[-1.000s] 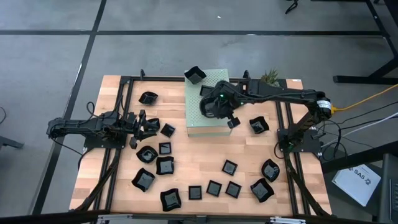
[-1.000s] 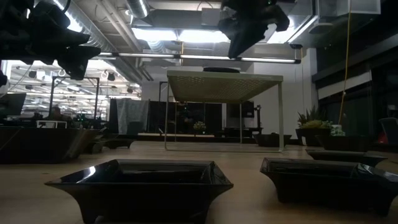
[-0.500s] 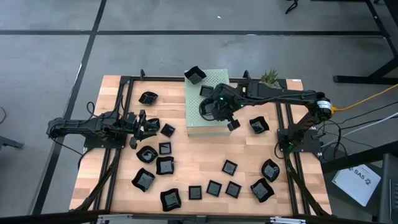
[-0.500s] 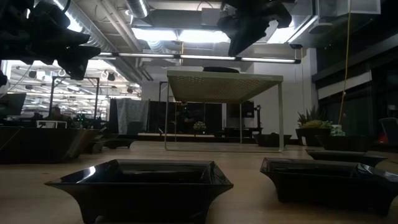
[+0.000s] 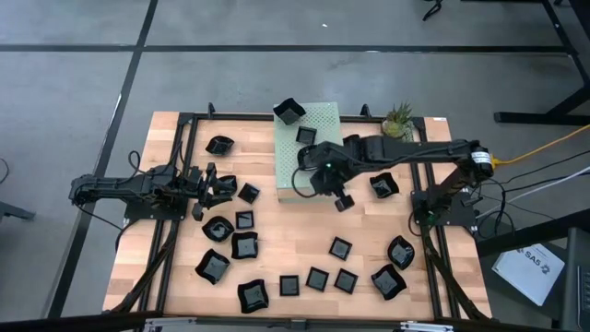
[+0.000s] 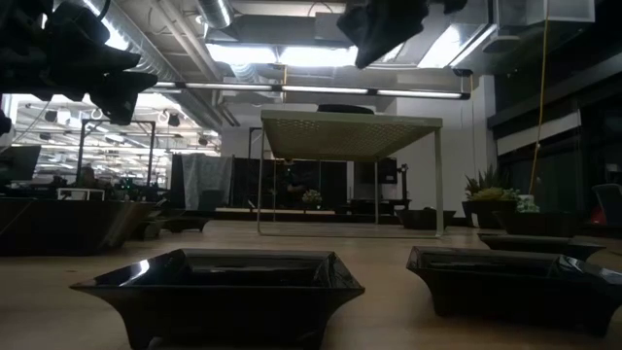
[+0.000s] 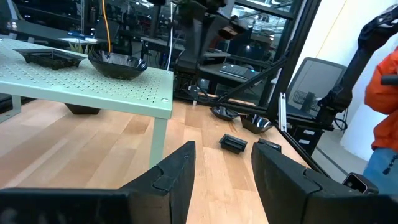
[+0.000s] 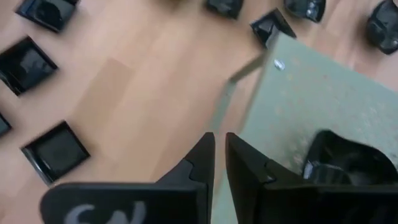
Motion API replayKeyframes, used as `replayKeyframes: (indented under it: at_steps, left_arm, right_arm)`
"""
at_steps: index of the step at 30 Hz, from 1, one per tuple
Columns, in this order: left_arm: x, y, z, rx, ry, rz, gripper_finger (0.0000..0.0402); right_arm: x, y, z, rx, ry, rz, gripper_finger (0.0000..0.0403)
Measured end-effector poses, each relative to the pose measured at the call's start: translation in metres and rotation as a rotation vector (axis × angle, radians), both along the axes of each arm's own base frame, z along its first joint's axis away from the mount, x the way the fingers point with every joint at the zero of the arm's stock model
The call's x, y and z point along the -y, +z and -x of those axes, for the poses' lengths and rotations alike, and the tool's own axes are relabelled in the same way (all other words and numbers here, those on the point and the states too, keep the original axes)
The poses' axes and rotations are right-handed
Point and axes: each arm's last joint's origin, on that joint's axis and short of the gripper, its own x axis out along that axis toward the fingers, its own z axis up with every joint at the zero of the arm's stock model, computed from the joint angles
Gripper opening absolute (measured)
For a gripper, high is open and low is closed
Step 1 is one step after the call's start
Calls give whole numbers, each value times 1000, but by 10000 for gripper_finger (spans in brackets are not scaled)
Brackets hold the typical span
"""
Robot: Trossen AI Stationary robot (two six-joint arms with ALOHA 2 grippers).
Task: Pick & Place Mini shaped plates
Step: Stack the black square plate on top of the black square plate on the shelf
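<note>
Several glossy black mini shaped plates (image 5: 244, 244) lie scattered on the wooden table (image 5: 304, 231), and two fill the low view's foreground (image 6: 219, 287). Three more (image 5: 289, 111) rest on the pale green perforated box (image 5: 309, 157); the left wrist view shows two of them on its top (image 7: 115, 62). My right gripper (image 5: 342, 197) hangs in the air over the box's near edge, slanting down, shut, with nothing between its fingers (image 8: 219, 155). My left gripper (image 5: 219, 189) waits level at the table's left side, open and holding nothing (image 7: 221, 168).
A small potted plant (image 5: 399, 115) stands at the far edge, right of the box. Black frame rails (image 5: 180, 175) run along the table's left and right sides. A person in orange (image 7: 382, 81) is beyond the table. Bare wood lies between the box and the near plates.
My right gripper has swung from above the green box toward the table's near edge, passing its near rim, and has rolled a little. Its fingers have stayed shut. No plate has moved.
</note>
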Motion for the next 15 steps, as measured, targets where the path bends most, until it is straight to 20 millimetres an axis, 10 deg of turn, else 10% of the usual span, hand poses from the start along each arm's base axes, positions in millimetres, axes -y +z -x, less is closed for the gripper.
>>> replayKeyframes:
  at_steps: [15]
  left_arm:
    - [0,0,0,0,0,0,152]
  right_arm:
    - [-72,-5,-8,53,-195,-104,70]
